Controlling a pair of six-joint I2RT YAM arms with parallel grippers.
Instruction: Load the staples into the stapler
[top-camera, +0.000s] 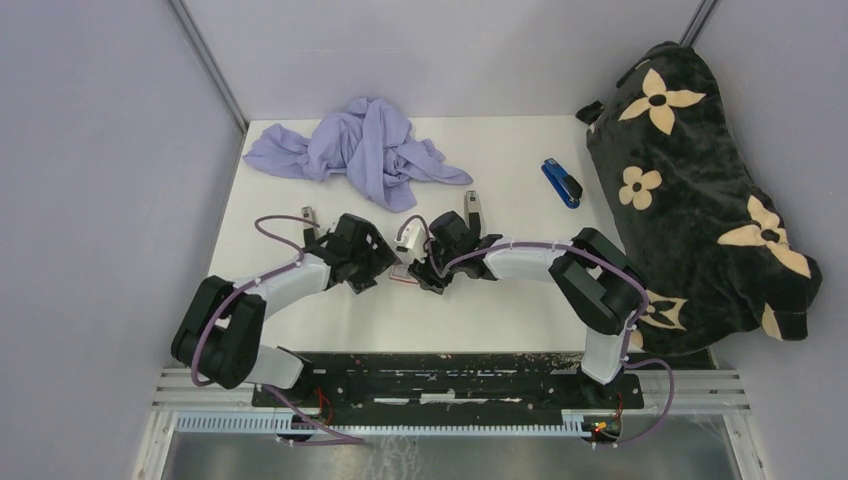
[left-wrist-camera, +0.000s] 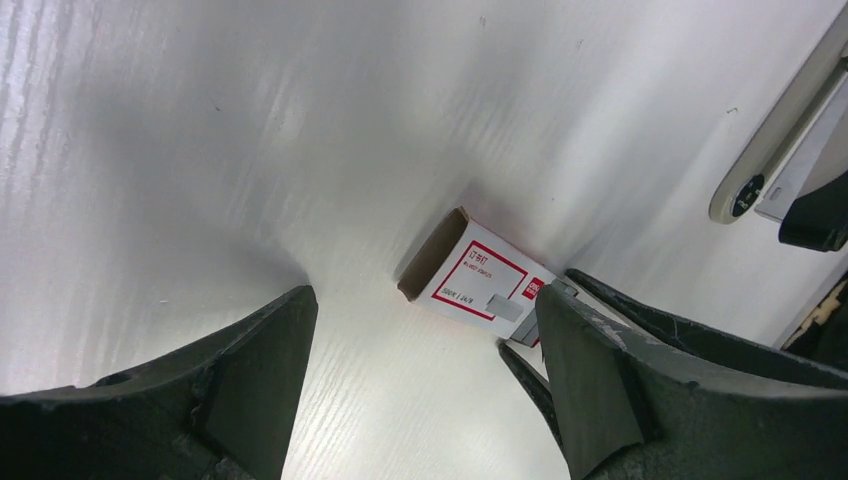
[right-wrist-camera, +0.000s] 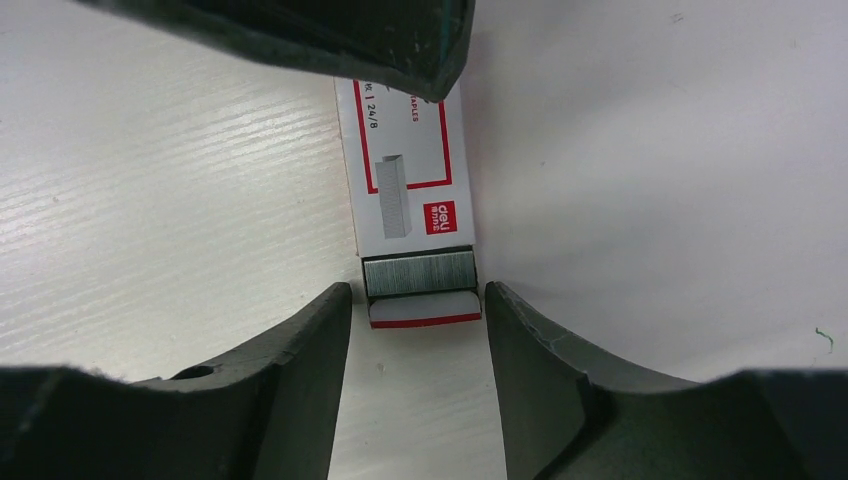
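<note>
Right wrist view: a small cardboard box (right-wrist-camera: 410, 140), flat & oblong, glossy white w/ a red frame, lies on the white wood-grain table (right-wrist-camera: 650, 150). Its grey tray (right-wrist-camera: 422, 310), red along the lip, stands part-way out toward me, baring the staples (right-wrist-camera: 418, 273): a silvery, finely ribbed block, packed tight. My right hand (right-wrist-camera: 418, 288) is unclenched & holds nothing. Its matte black fingers (right-wrist-camera: 300, 380), curved & scuffed, stand one each side of the tray's end, just beside it, w/ a thin strip of table showing on both sides. Label reads "deli" in white on a red square, "24/8" near the far end & the cut-off letters "APLES", plus a drawing of a staple block. Left wrist view: my left hand (left-wrist-camera: 425, 298) is spread wide, also empty. The box lies btwn its fingers, close to one of them, & that one's fingertip (right-wrist-camera: 400, 50) overlaps the box's far end; touching or not, can't tell. The box end nearest that cam is open, raw brown cardboard inside; print there too small to read. Top view: the blue stapler (top-camera: 562, 182) lies well apart from both hands, at the table's far right, near a black plush bag (top-camera: 700, 230) w/ cream flowers. A crumpled lilac cloth (top-camera: 360, 150) sits along the far edge.
</note>
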